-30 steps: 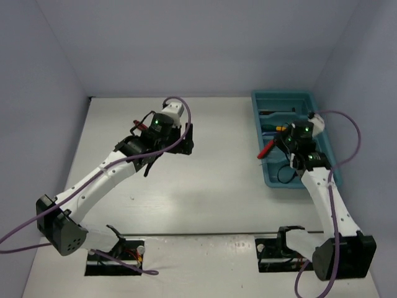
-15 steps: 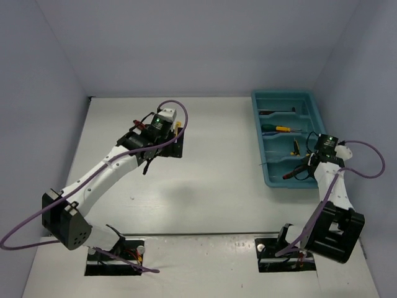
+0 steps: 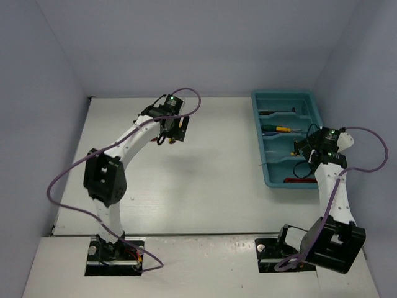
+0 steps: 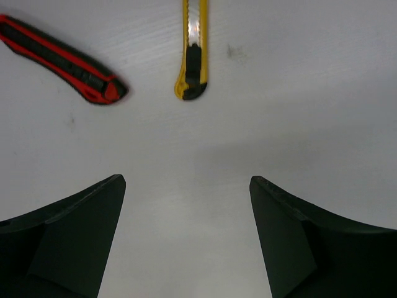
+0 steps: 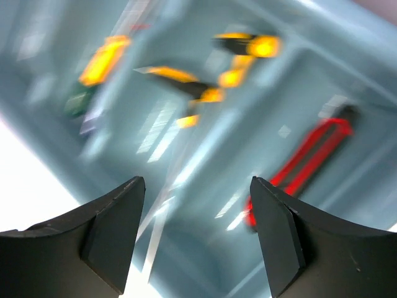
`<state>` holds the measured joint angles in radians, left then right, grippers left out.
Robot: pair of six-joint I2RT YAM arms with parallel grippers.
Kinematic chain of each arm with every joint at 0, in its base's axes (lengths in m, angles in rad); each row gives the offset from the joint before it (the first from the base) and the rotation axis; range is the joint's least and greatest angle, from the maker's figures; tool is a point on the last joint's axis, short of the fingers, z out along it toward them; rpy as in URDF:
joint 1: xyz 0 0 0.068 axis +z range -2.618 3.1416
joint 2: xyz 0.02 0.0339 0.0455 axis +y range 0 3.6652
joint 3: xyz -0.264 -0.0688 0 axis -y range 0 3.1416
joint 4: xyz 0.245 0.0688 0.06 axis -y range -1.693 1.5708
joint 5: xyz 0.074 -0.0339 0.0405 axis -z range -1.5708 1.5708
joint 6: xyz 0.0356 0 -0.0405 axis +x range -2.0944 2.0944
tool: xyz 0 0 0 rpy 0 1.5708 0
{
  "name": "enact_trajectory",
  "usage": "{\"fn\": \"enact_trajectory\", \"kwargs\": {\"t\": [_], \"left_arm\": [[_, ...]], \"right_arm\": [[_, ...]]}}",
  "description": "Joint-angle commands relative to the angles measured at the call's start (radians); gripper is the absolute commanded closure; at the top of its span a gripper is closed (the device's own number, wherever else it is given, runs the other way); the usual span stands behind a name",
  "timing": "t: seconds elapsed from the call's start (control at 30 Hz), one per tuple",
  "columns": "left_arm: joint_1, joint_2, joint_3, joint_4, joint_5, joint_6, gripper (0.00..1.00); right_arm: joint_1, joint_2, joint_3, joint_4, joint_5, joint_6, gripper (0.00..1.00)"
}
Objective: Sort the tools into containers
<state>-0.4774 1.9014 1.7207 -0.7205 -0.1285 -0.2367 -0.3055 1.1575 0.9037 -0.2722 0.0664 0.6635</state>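
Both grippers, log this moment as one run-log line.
left gripper: open, empty, above table | ahead: loose red knife, yellow knife | right gripper: open, empty, above tray | nearest compartment: stowed red knife

Tray (image 5: pixel 347 68) blurred; yellow knife (image 4: pixel 193 56) cropped at top.

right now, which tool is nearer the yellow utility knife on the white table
Left. The left tool hovers open just short of the yellow utility knife; the right tool is far across the table, over the long teal plastic tray.
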Motion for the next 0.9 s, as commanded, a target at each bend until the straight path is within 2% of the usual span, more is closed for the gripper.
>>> {"fn": "enact_trajectory", "kwargs": {"t": [0.0, 0.1, 0.23, 0.5, 0.63, 0.87], "left_arm": [[0.041, 0.169, 0.217, -0.102, -0.028, 0.16, 0.21], [0.072, 0.332, 0.399, -0.143, -0.005, 0.163, 0.22], [0.096, 0.441, 0.519, -0.152, 0.084, 0.156, 0.25], [0.118, 0.538, 0.579, -0.172, 0.166, 0.155, 0.37], [0.116, 0.562, 0.557, -0.171, 0.222, 0.138, 0.52], [0.117, 0.551, 0.458, -0.168, 0.287, 0.112, 0.91]], "right_arm": [[0.095, -0.09, 0.109, 0.014, -0.029, -0.086, 0.34], [0.127, -0.126, 0.131, 0.014, -0.053, -0.123, 0.34], [0.163, -0.152, 0.129, 0.014, -0.104, -0.128, 0.34], [0.2, -0.185, 0.082, 0.014, -0.13, -0.126, 0.34], [0.212, -0.184, 0.074, 0.014, -0.137, -0.121, 0.34], [0.249, -0.178, 0.114, 0.014, -0.15, -0.137, 0.34]]}}
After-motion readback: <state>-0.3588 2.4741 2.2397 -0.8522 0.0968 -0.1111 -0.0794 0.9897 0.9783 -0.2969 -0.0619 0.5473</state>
